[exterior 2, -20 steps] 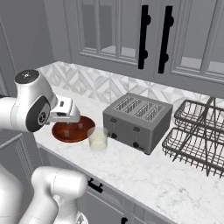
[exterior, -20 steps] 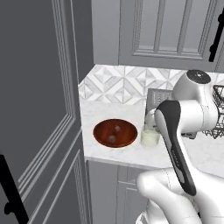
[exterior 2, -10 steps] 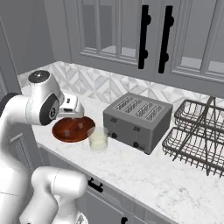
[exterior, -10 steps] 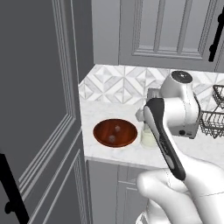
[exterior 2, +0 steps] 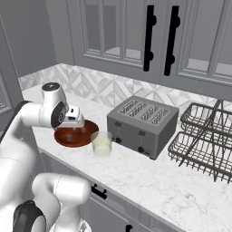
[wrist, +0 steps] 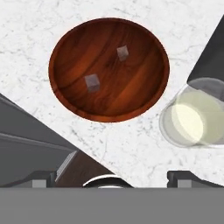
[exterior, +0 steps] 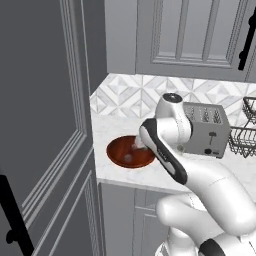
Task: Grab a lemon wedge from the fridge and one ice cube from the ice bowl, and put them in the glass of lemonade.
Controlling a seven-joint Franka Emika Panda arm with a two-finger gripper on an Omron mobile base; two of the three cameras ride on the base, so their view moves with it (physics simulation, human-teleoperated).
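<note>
The hand (wrist: 111, 177) hangs above the ice bowl (wrist: 70, 94) with its fingers spread wide and nothing between them. The bowl sits on the marble surface (exterior 2: 149, 181) near its front edge, toward the left end by the dark fridge (exterior: 40, 125). Two ice cubes (wrist: 92, 82) lie apart inside it. The glass of lemonade (exterior 2: 101, 144) stands just beside the bowl, between it and the toaster (exterior 2: 142, 124).

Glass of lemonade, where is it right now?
In the right base view the glass of lemonade stands on the counter between the ice bowl and the toaster, just right of the bowl.
</note>
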